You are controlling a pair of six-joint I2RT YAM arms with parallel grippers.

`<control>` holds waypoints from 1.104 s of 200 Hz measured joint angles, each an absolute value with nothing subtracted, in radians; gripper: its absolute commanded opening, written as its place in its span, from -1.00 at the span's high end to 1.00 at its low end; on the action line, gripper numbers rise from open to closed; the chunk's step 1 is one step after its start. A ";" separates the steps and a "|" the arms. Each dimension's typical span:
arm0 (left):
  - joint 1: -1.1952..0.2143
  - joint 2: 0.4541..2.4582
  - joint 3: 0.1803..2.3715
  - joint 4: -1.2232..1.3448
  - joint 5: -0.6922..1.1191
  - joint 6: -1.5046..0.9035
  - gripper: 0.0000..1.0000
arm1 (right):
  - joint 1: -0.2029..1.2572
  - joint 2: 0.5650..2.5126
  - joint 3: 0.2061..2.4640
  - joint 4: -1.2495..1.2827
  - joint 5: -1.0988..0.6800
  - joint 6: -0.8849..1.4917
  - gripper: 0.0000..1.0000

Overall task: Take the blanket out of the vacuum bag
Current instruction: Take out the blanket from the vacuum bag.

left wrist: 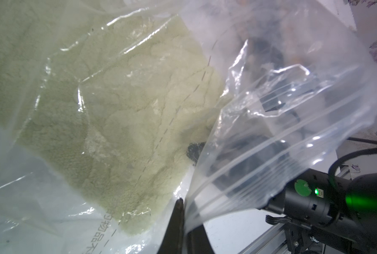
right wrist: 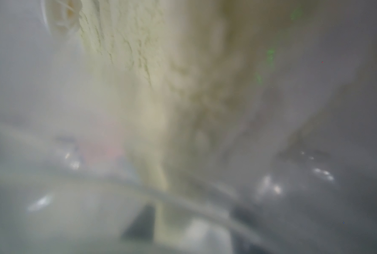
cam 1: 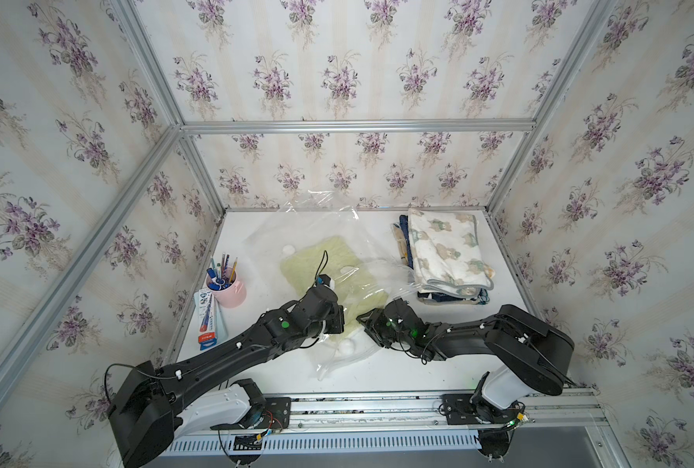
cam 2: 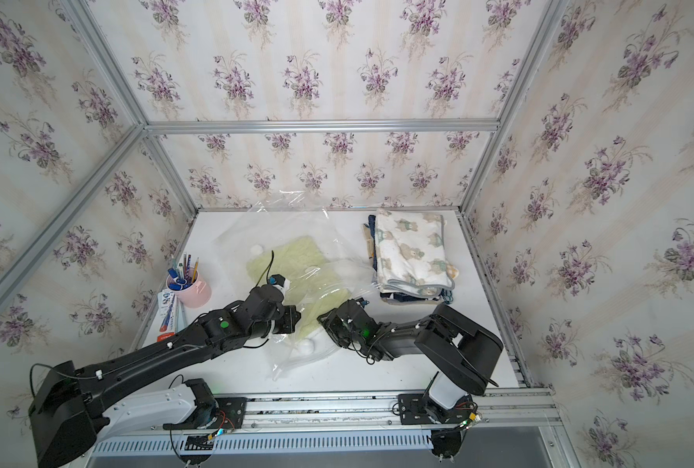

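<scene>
White tabletop [cam 1: 438,364]: we see vacuum bag [cam 1: 337,227] at centre, pale green blanket [cam 1: 317,259] inside. Left arm stretched forward, wrist bent down, left gripper [left wrist: 183,211] pinched tight on bag edge. Right arm folded at elbow, right gripper [cam 1: 362,318] at blanket; grip we cannot tell.

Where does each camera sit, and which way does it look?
Top views: high above the front, looking down at the table; left arm and right arm show.
Left wrist: on that arm, looking along the left gripper, shut on the vacuum bag over the blanket.
Right wrist: on that arm, close against the blanket, blurred; jaws indistinct.
Shared: all views show the blanket.
</scene>
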State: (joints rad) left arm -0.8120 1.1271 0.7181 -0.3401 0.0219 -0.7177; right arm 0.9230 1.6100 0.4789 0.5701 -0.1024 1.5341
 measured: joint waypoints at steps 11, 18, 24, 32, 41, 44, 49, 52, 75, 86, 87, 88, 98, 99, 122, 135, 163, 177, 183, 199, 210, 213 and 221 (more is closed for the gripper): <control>-0.812 1.132 0.721 -0.340 0.022 -0.714 0.85 | 0.923 1.623 0.481 0.583 -0.102 1.538 0.09; -0.812 1.135 0.722 -0.340 0.022 -0.714 0.85 | 0.923 1.629 0.484 0.589 -0.102 1.538 0.15; -0.812 1.138 0.723 -0.340 0.022 -0.714 0.85 | 0.923 1.634 0.485 0.593 -0.101 1.538 0.20; -0.812 1.140 0.723 -0.340 0.023 -0.713 0.86 | 0.923 1.640 0.488 0.597 -0.098 1.539 0.27; -0.812 1.144 0.725 -0.340 0.026 -0.711 0.86 | 0.923 1.644 0.493 0.601 -0.096 1.538 0.40; -0.812 1.145 0.726 -0.340 0.026 -0.710 0.86 | 0.923 1.645 0.494 0.601 -0.095 1.538 0.44; -0.812 1.147 0.729 -0.341 0.026 -0.710 0.86 | 0.923 1.645 0.497 0.601 -0.094 1.537 0.51; -0.812 1.148 0.731 -0.341 0.027 -0.710 0.86 | 0.923 1.645 0.499 0.601 -0.093 1.537 0.55; -0.812 1.163 0.752 -0.342 0.028 -0.702 0.86 | 0.923 1.645 0.514 0.603 -0.086 1.532 0.81; -0.812 1.170 0.761 -0.342 0.029 -0.698 0.87 | 0.923 1.645 0.518 0.606 -0.078 1.528 0.89; -0.812 1.171 0.762 -0.342 0.029 -0.698 0.86 | 0.923 1.645 0.518 0.607 -0.078 1.528 0.90; -0.812 1.171 0.762 -0.342 0.029 -0.698 0.86 | 0.923 1.645 0.518 0.607 -0.076 1.527 0.90; -0.812 1.176 0.767 -0.342 0.030 -0.698 0.86 | 0.923 1.642 0.519 0.607 -0.075 1.525 0.96; -0.812 1.176 0.767 -0.342 0.030 -0.698 0.86 | 0.923 1.641 0.519 0.607 -0.075 1.525 0.97; -0.812 1.178 0.770 -0.348 0.036 -0.697 0.86 | 0.923 1.605 0.517 0.606 -0.073 1.519 1.00; -0.812 1.178 0.775 -0.354 0.037 -0.696 0.86 | 0.924 1.567 0.509 0.605 -0.073 1.519 1.00; -0.812 1.171 0.783 -0.362 0.036 -0.695 0.87 | 0.928 1.465 0.476 0.582 -0.068 1.519 0.93; -0.812 1.170 0.785 -0.363 0.031 -0.691 0.87 | 0.929 1.431 0.463 0.562 -0.065 1.520 0.84; -0.812 1.170 0.786 -0.363 0.030 -0.690 0.87 | 0.929 1.426 0.458 0.556 -0.065 1.520 0.79; -0.812 1.172 0.789 -0.364 0.027 -0.688 0.87 | 0.929 1.427 0.449 0.539 -0.065 1.520 0.66; -0.812 1.174 0.792 -0.363 0.026 -0.688 0.87 | 0.929 1.433 0.442 0.533 -0.065 1.521 0.46; -0.812 1.174 0.792 -0.363 0.026 -0.688 0.87 | 0.929 1.435 0.440 0.533 -0.066 1.521 0.40; -0.812 1.174 0.792 -0.364 0.026 -0.688 0.87 | 0.929 1.442 0.435 0.533 -0.067 1.522 0.23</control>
State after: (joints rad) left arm -0.8120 1.1740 0.7918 -0.3637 0.0257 -0.6880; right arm 0.9295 1.4418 0.4355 0.5327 -0.0673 1.5219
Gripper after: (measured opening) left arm 0.070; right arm 0.271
